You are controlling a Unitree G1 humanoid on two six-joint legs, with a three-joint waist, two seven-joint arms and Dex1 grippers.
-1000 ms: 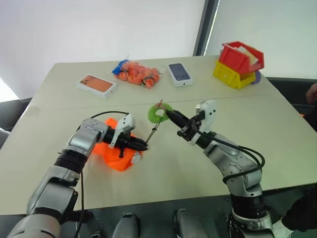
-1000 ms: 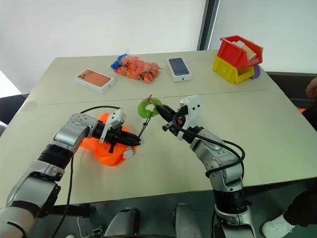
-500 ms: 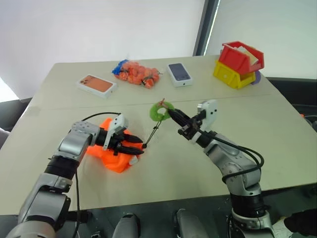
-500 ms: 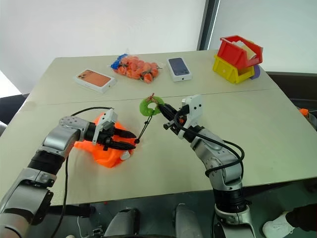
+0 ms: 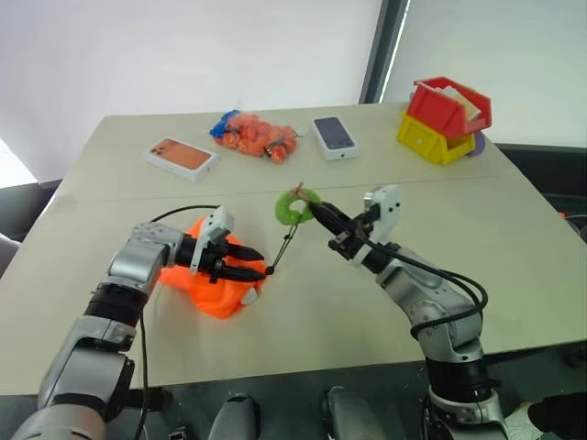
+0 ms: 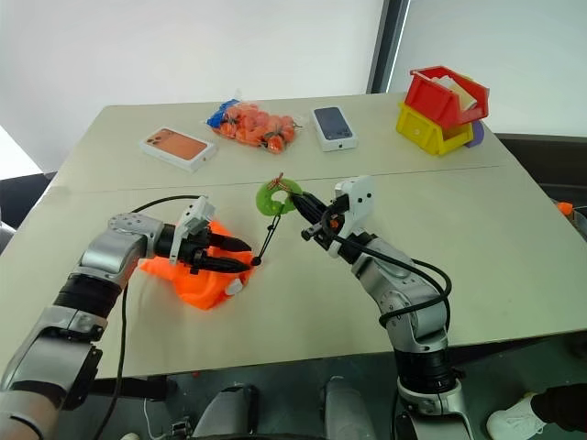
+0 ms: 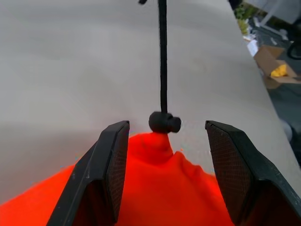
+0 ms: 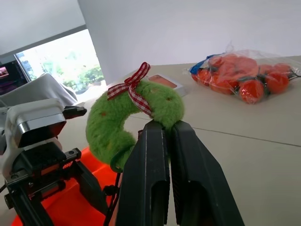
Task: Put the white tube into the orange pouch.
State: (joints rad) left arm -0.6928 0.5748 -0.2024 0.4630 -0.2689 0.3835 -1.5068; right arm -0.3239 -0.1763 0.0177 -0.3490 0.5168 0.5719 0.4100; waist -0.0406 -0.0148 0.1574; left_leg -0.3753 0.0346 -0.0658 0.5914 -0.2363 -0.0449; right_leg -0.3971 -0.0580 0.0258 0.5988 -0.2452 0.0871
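A pale beige tabletop (image 5: 514, 229) fills the middle of the frame, with a white wall behind it. At lower left of centre lies the orange pouch (image 5: 216, 291), crumpled on the tabletop. My left gripper (image 5: 249, 272) hovers at the pouch's right edge with its two black fingers (image 7: 111, 165) spread apart, holding nothing; the puckered mouth of the pouch and a black cord stopper (image 7: 164, 122) sit between them. A black cord (image 5: 286, 242) runs up and to the right from the stopper to a fuzzy green ring charm (image 5: 293, 208) with a red checked bow, raised above the tabletop near the centre. My right gripper (image 5: 316, 212) is clamped on that ring, fingers pressed together. A small white object, possibly the white tube (image 5: 249, 297), pokes out at the pouch's lower right edge; I cannot tell for sure. Along the far edge, left to right, are a phone box with an orange picture (image 5: 180, 158), a clear plastic bag of small orange items (image 5: 257, 136), a second phone box (image 5: 333, 137), and a red bin stacked on a yellow bin (image 5: 444, 119).
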